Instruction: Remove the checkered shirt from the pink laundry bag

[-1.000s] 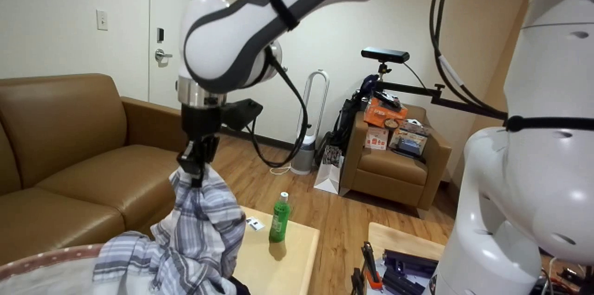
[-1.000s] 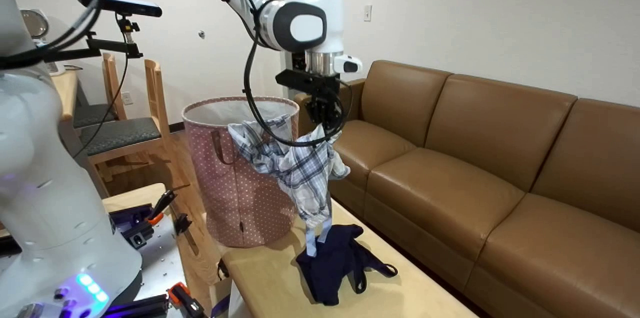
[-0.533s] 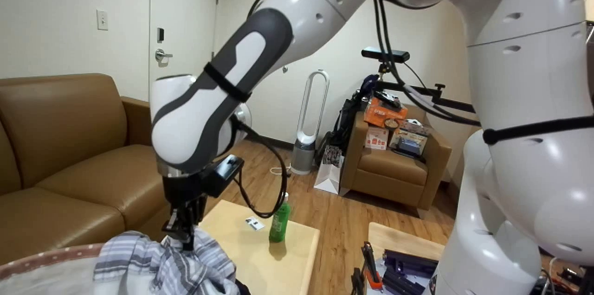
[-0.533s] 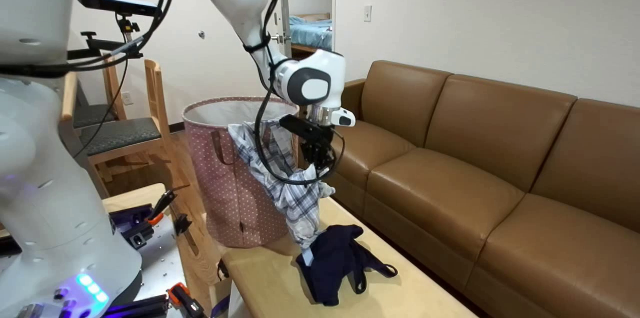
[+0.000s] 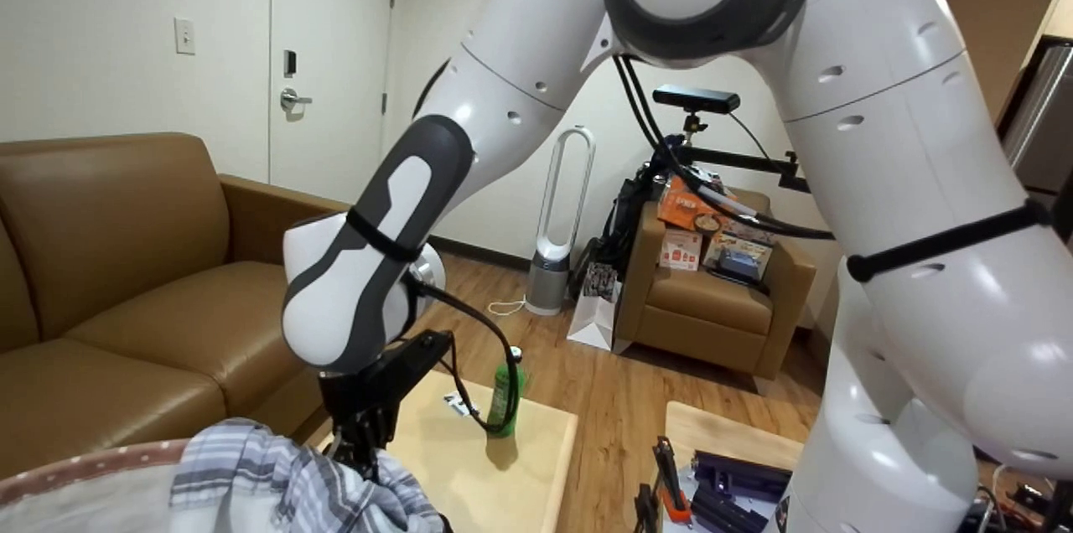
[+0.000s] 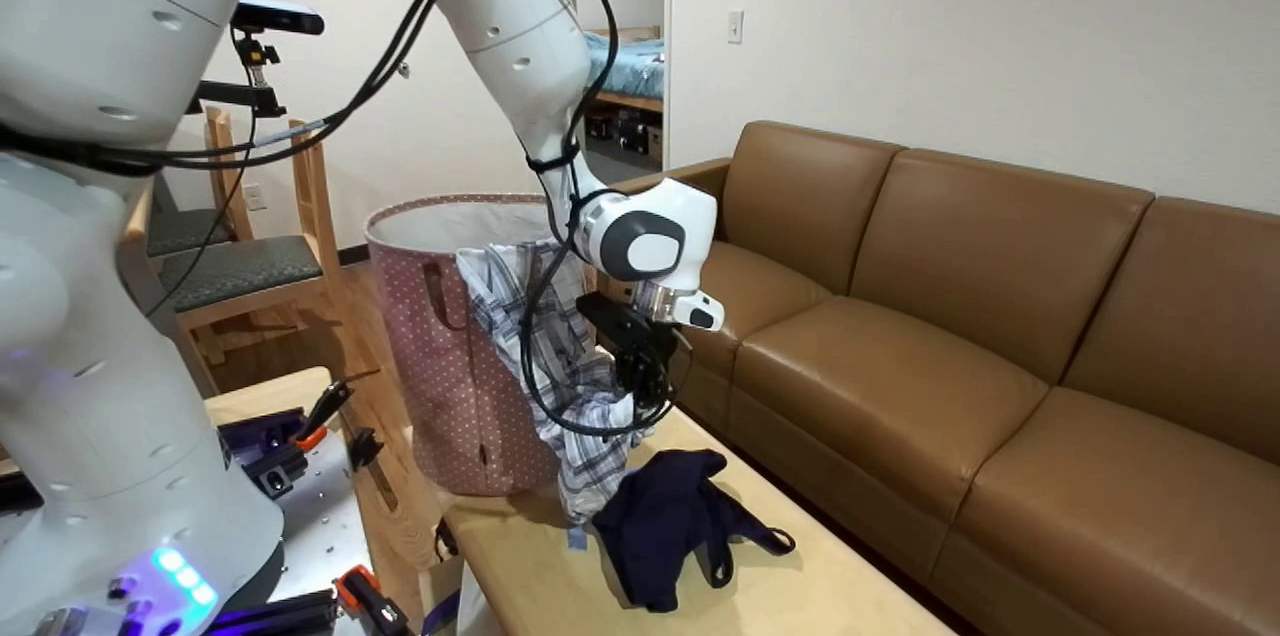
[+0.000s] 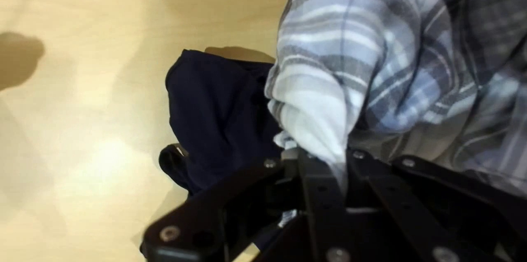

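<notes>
Gripper point(image 7: 327, 159) clamps checkered shirt point(image 7: 337, 35) draped over laundry bag point(image 6: 450, 406)

The fingers point(image 7: 323, 196) are together on a bunched fold of the checkered shirt, its end pinched between their tips in the wrist view; loose striped cloth spreads beyond them on the far side and to the right. In an exterior view the shirt lies over the right side of the pink laundry bag's rim and falls down the outside, its lower end, with a pale blue strip, reaching the table point(image 6: 800, 606). How much of it lies inside the bag is hidden.

The gripper hangs low over the table, to the right of the bag. A navy garment point(image 6: 660, 536) lies on the tabletop just right of the shirt's lower end, straps toward the right; whether the two touch cannot be told.

Along the far side of the table runs a brown couch point(image 6: 880, 356), seen in both exterior views. In an exterior view a green bottle point(image 5: 501, 390) stands upright on the table, and farther back a fan point(image 5: 547, 290) stands left of an armchair point(image 5: 708, 305) loaded with boxes point(image 5: 681, 250).
</notes>
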Tool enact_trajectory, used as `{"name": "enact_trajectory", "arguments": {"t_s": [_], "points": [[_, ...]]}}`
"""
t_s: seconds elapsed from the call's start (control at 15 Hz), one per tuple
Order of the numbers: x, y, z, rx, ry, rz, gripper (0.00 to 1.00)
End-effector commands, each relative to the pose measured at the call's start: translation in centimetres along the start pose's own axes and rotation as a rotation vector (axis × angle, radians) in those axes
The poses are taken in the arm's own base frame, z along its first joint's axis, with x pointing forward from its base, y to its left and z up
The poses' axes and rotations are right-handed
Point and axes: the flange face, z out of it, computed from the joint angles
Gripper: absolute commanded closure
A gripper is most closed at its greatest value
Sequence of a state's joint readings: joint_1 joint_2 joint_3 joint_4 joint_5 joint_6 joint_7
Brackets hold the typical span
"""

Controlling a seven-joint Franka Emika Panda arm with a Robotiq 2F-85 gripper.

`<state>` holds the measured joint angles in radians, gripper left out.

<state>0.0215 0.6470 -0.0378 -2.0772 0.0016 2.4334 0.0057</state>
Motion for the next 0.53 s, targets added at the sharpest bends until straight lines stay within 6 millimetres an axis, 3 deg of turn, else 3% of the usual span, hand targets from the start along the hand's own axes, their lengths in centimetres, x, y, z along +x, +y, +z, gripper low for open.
{"name": "enact_trajectory", "arguments": {"t_s": [0.0,0.13,0.27,0.33,0.47], "points": [[-0.6,2.9,0.3,0.005,-0.017,0.103,0.94],[-0.4,4.2,-0.1,0.022,0.015,0.106,0.94],[1.0,3.8,-0.7,0.090,0.103,0.066,0.94],[1.8,3.3,-1.1,0.110,0.141,0.041,0.67],[2.6,1.9,-3.1,0.134,0.227,-0.023,0.60]]}}
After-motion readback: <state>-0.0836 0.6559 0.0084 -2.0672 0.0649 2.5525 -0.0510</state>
